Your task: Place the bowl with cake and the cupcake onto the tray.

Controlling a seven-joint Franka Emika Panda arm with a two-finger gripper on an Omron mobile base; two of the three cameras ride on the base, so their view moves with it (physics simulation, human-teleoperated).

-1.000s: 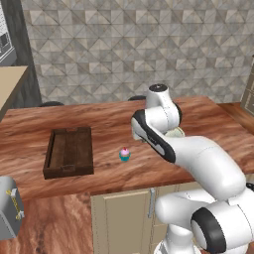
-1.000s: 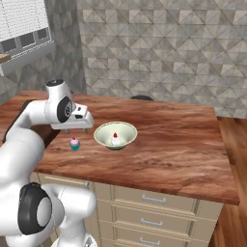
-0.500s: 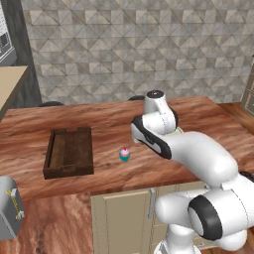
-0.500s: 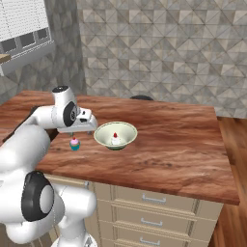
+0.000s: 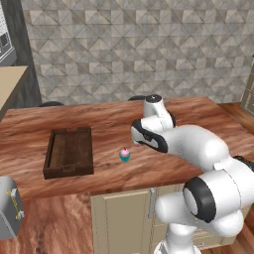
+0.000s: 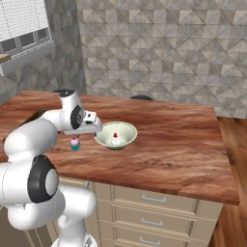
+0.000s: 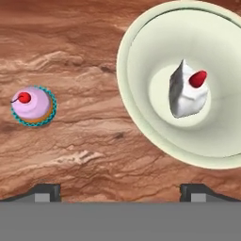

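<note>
Hovering over the worktop with fingers spread wide and nothing held, the hand [image 7: 120,190] hangs between cupcake and bowl.

In the hand view the two dark fingertips [image 7: 44,192] stand far apart at 6 o'clock, bare wood grain between them; the bowl with cake [image 7: 155,127] fills the 2 o'clock corner, its white slice with a red dot sitting at the centre, and the cupcake [image 7: 33,105] stands upright at 9 o'clock, well clear of the bowl's rim. From the left base view the cupcake [image 5: 124,154] rests on the worktop [image 5: 109,119], with the tray [image 5: 69,151] further out at its 9 o'clock, apart from it, holding nothing. A silver toaster [image 5: 10,213] stands at 8 o'clock.
</note>
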